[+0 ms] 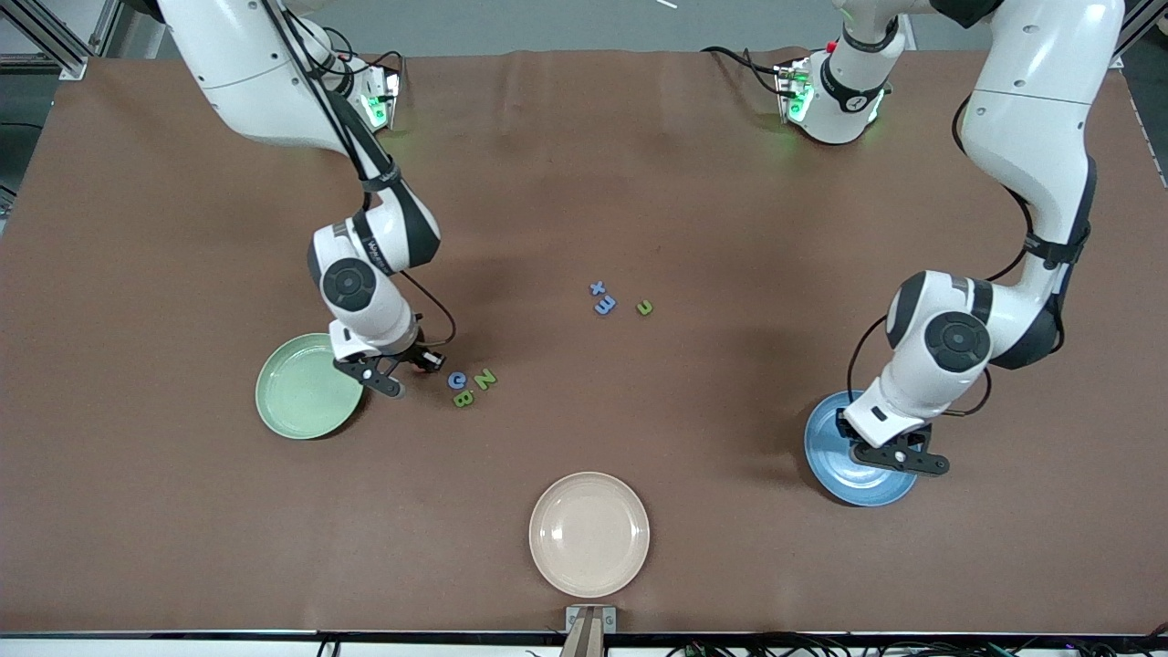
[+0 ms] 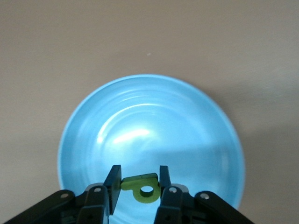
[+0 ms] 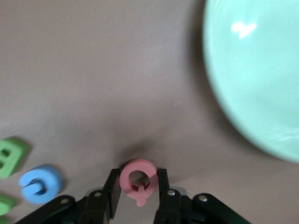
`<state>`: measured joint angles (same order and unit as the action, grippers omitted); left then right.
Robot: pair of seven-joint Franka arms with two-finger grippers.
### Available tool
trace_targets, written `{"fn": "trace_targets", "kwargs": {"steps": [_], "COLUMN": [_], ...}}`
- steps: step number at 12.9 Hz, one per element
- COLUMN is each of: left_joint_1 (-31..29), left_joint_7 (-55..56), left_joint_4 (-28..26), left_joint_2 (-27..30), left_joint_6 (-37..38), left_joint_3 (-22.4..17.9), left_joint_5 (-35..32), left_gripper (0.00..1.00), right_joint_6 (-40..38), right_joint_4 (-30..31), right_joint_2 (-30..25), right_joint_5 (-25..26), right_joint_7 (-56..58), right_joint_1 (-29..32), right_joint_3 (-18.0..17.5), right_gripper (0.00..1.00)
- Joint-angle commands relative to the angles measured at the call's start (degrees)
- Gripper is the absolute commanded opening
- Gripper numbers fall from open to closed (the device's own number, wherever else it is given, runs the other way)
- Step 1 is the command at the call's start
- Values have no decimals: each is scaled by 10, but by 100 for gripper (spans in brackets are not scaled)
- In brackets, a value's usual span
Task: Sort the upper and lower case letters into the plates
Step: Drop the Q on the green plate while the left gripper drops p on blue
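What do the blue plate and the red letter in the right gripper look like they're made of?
Blue plate: probably smooth plastic or melamine, with a glossy finish, going by the bright streaks of reflected light on its surface. Red letter, held in the right gripper: likely foam or soft plastic, since it looks thick, matte and round-edged with no shine.

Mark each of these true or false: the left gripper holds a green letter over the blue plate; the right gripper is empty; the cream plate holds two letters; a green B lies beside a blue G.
1. The left gripper holds a green letter over the blue plate. True.
2. The right gripper is empty. False: it is shut on a red Q, beside the green plate.
3. The cream plate holds two letters. False: it holds none.
4. A green B lies beside a blue G. True.
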<state>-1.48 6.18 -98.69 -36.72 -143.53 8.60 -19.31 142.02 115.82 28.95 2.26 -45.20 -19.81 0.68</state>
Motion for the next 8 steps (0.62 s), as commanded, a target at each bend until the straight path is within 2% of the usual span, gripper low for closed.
{"fn": "trace_targets", "kwargs": {"steps": [1, 3, 4, 6, 8], "left_joint_1": [-20, -20, -17, -17, -15], "left_joint_7": [-11, -8, -2, 44, 156], "left_joint_4": [11, 1, -7, -7, -11], "left_joint_2": [-20, 1, 20, 49, 56], "left_joint_6": [-3, 4, 22, 84, 138], "left_joint_3": [6, 12, 16, 69, 129], "left_joint_5": [-15, -15, -10, -5, -5], "left_gripper": [99, 100, 100, 100, 100], "right_joint_6": [-111, -116, -107, -36, 12], "right_joint_4": [-38, -41, -39, -11, 5], "right_joint_2": [-47, -53, -50, -24, 0], "right_joint_5": [-21, -63, -64, -64, -64], "right_joint_7": [130, 255, 302, 350, 352], "right_joint_1": [88, 138, 168, 194, 194], "right_joint_3": [-9, -6, -5, -6, -6], "right_gripper": [0, 0, 0, 0, 0]}}
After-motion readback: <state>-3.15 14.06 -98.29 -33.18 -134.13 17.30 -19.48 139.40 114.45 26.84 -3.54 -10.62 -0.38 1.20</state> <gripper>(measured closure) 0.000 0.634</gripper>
